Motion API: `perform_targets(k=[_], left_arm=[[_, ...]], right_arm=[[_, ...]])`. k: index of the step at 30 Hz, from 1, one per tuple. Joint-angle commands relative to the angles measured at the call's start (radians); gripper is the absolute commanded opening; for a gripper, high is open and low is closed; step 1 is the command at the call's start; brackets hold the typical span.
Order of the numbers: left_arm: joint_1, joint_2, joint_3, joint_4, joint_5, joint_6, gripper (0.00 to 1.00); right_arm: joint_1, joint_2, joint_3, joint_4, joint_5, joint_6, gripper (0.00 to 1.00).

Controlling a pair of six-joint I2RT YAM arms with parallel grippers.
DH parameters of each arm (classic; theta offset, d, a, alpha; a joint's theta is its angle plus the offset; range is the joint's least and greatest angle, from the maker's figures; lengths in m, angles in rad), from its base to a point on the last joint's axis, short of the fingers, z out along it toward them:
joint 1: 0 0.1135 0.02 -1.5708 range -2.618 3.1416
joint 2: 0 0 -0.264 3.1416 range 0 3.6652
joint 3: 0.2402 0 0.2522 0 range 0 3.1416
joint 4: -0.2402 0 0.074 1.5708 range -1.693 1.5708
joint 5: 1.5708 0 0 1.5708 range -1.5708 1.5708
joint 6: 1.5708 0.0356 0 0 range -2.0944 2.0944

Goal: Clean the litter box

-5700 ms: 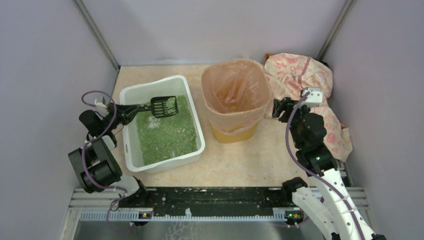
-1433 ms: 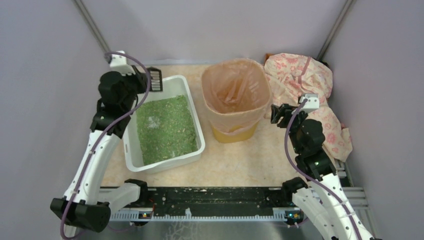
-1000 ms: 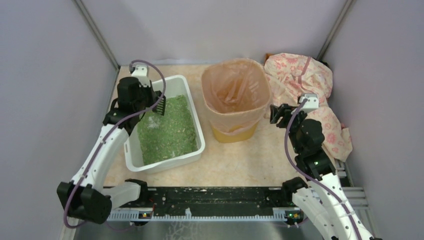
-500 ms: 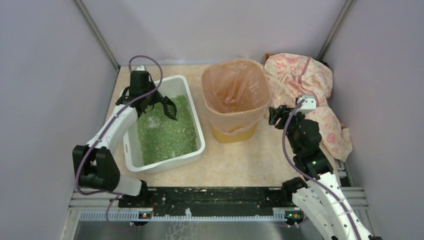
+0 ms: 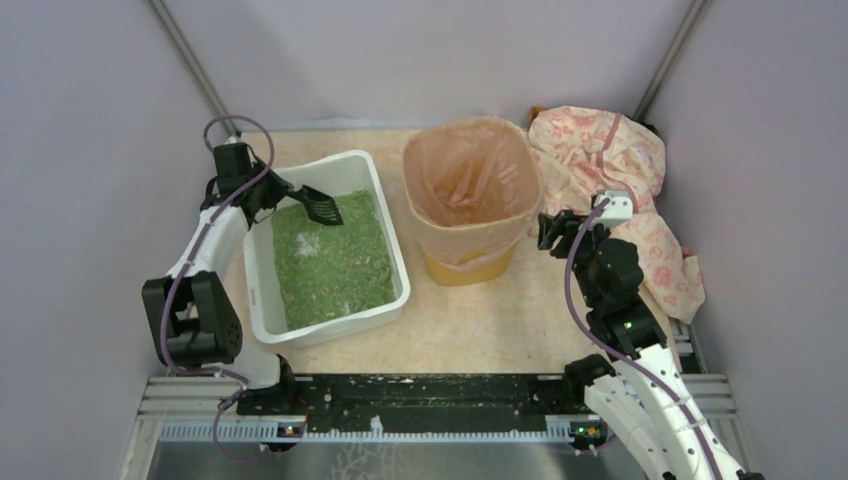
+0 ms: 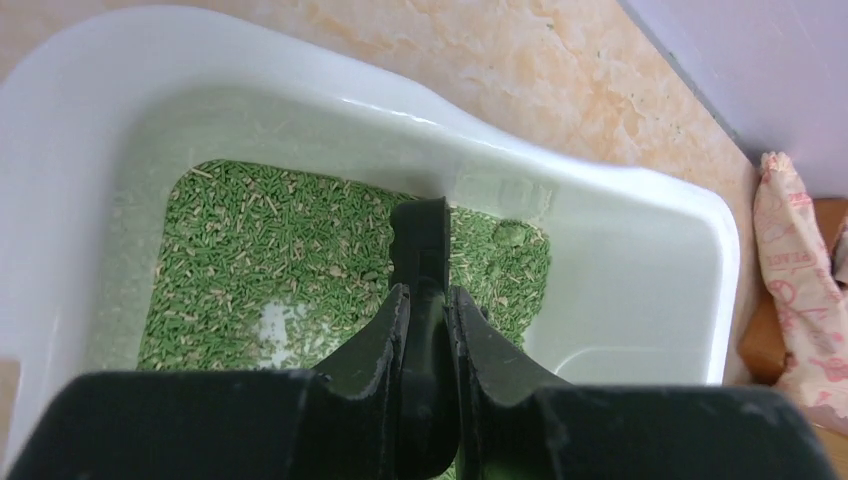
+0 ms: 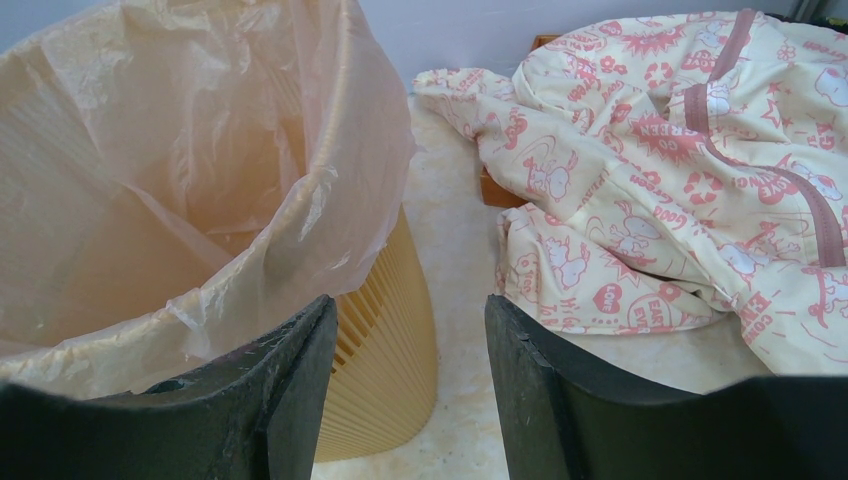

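The white litter box [image 5: 392, 240] holds green pellet litter [image 5: 330, 255] with a pale patch [image 6: 272, 322]. My left gripper [image 5: 262, 192] hangs over the box's far left corner, shut on the handle of a black slotted scoop [image 5: 318, 204]. The scoop's head [image 6: 420, 240] points down at the far end of the litter. The yellow bin [image 5: 470, 195] with its pink liner [image 7: 180, 180] stands right of the box. My right gripper [image 5: 553, 229] is open and holds nothing, just right of the bin [image 7: 385, 340].
A crumpled pink-patterned cloth [image 5: 620, 190] lies at the back right, close behind the right arm, partly over a brown block [image 7: 497, 192]. Grey walls close in the table on three sides. Beige tabletop [image 5: 480, 320] shows between the containers and the arm bases.
The left arm swung the scoop from the box's far left corner out over the litter, then drew back left; the scoop head now tips down at the litter's far end. The right arm barely moved.
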State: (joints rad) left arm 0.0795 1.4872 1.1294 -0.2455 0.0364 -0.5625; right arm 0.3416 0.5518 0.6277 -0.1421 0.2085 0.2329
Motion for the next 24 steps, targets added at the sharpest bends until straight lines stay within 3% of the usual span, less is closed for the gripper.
perform_targets(k=[1,13,24], left_arm=[[0.062,0.109,0.026,0.069,0.23,-0.025,0.0],[0.075,0.273,0.092,0.094,0.392,-0.022,0.0],[0.074,0.366,-0.065,0.454,0.644,-0.211,0.0]], right_arm=[[-0.004,-0.001,-0.003,0.056,0.012,0.004,0.57],[-0.004,-0.001,-0.003,0.053,0.019,0.002,0.57],[-0.004,-0.005,0.004,0.042,0.018,-0.003,0.57]])
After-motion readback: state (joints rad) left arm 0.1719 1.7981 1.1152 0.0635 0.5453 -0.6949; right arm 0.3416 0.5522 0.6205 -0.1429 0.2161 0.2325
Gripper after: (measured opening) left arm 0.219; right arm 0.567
